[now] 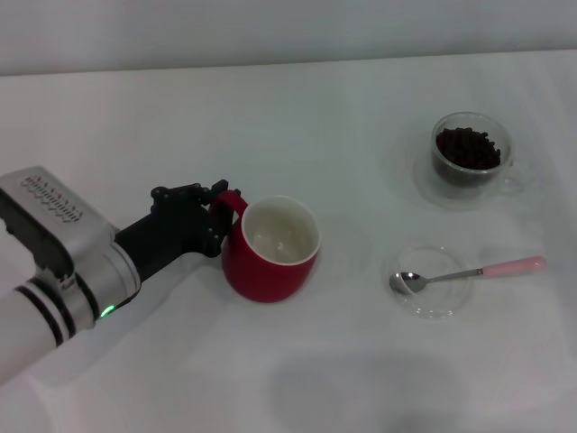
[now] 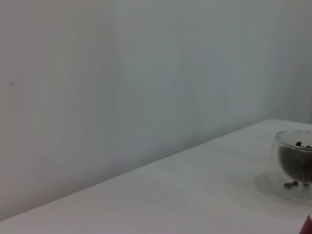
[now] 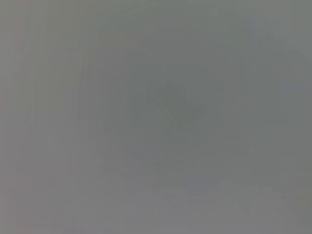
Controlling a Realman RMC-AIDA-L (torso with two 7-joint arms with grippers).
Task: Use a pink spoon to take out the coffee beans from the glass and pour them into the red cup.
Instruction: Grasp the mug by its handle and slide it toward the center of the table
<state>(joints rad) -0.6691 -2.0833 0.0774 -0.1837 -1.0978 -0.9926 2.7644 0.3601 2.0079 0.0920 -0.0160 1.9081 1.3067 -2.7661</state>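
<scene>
Coffee beans (image 1: 468,150) fill the glass (image 1: 471,162) near the table's (image 1: 361,361) far right corner; the pink spoon (image 1: 469,273) lies untouched on a clear saucer (image 1: 433,281) nearer the right edge. By my reading, the opening step is sliding the red cup (image 1: 270,250) toward mid-table. The left gripper (image 1: 219,219) reaches in low from the left edge, fingers clamped on its handle. Next, the unseen right arm must pick up the spoon.
</scene>
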